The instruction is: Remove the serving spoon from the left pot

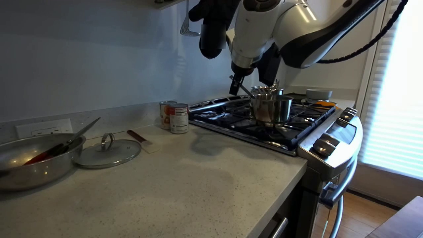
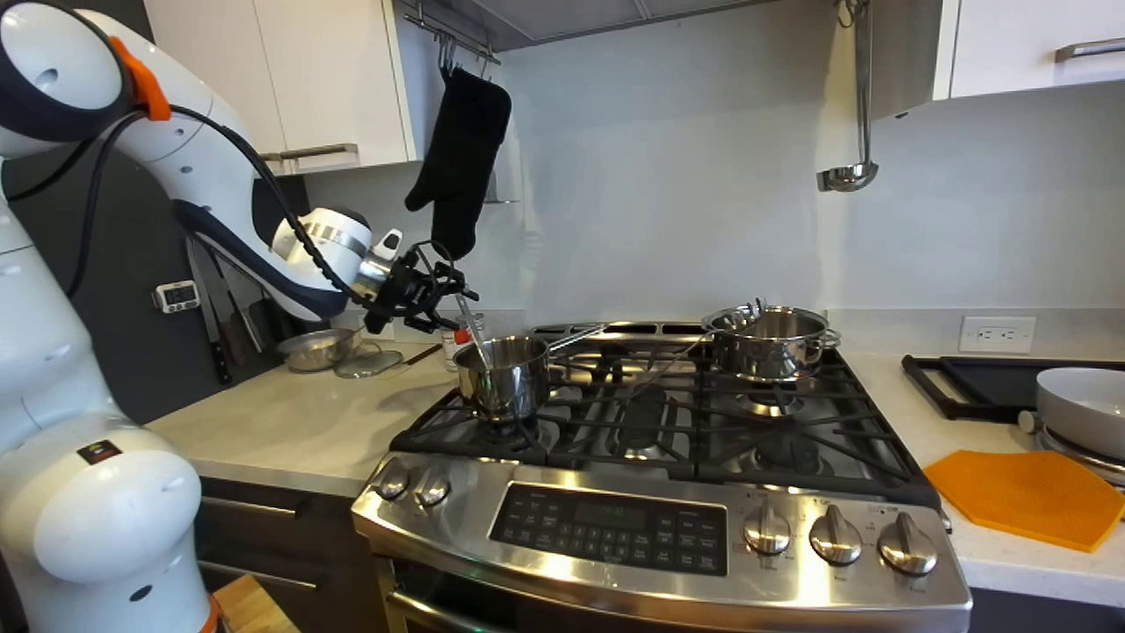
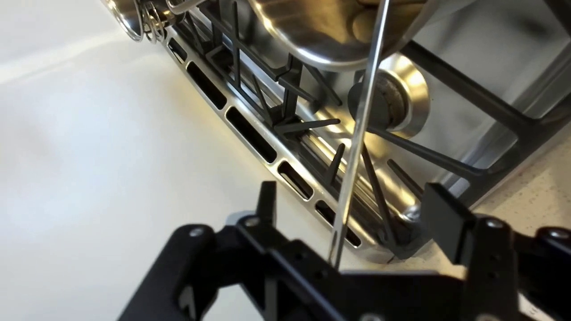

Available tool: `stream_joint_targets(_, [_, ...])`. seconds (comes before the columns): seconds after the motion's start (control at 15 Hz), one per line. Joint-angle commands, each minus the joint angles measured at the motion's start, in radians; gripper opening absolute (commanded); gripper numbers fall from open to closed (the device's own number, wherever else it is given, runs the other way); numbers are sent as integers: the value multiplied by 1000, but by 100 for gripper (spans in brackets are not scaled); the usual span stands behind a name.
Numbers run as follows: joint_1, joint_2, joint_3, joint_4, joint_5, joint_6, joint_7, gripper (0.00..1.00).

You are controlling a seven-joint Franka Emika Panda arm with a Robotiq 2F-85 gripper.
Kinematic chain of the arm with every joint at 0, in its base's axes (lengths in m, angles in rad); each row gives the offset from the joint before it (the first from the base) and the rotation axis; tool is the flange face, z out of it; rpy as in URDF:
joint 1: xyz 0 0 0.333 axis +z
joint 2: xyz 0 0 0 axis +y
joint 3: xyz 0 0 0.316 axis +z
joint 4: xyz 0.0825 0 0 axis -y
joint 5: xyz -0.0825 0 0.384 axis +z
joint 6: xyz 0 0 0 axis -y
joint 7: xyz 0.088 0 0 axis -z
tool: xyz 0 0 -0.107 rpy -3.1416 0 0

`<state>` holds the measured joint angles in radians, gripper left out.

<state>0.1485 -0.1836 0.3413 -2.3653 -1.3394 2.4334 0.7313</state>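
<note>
The left pot, a shiny steel pot point(image 1: 271, 110) point(image 2: 505, 387), stands on the stove's near-left burner and shows at the top of the wrist view point(image 3: 308, 31). The serving spoon leans in it, its long thin handle point(image 1: 245, 90) point(image 2: 472, 327) sticking up over the rim towards my gripper. Its bowl is hidden in the pot. In the wrist view the handle point(image 3: 360, 129) runs between my two fingers. My gripper point(image 3: 354, 205) is open, tilted, above and beside the pot point(image 2: 461, 309). The handle's end is hidden behind the left finger's linkage; the fingers look apart from the handle.
A black oven mitt point(image 2: 466, 149) hangs behind the gripper. Cans point(image 1: 179, 118), a glass lid point(image 1: 112, 152), a brush-like utensil point(image 1: 138, 137) and a wide pan point(image 1: 36, 175) stand on the counter. Another steel pot point(image 2: 769, 352) is on the back-right burner.
</note>
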Motion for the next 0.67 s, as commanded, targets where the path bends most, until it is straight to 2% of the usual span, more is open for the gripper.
stream_joint_targets(0.0, [39,19,-19,12,-53,-44,92,60])
stream_joint_targets(0.07, [44,18,-19,13,-58,-50,107,54])
stream_joint_targets(0.2, [56,16,-18,15,-65,-75,134,51])
stream_joint_targets(0.27, [61,15,-18,15,-67,-84,144,56])
stream_joint_targets(0.4, [70,12,-17,14,-71,-101,168,55])
stream_joint_targets(0.6, [80,10,-18,12,-79,-119,196,46])
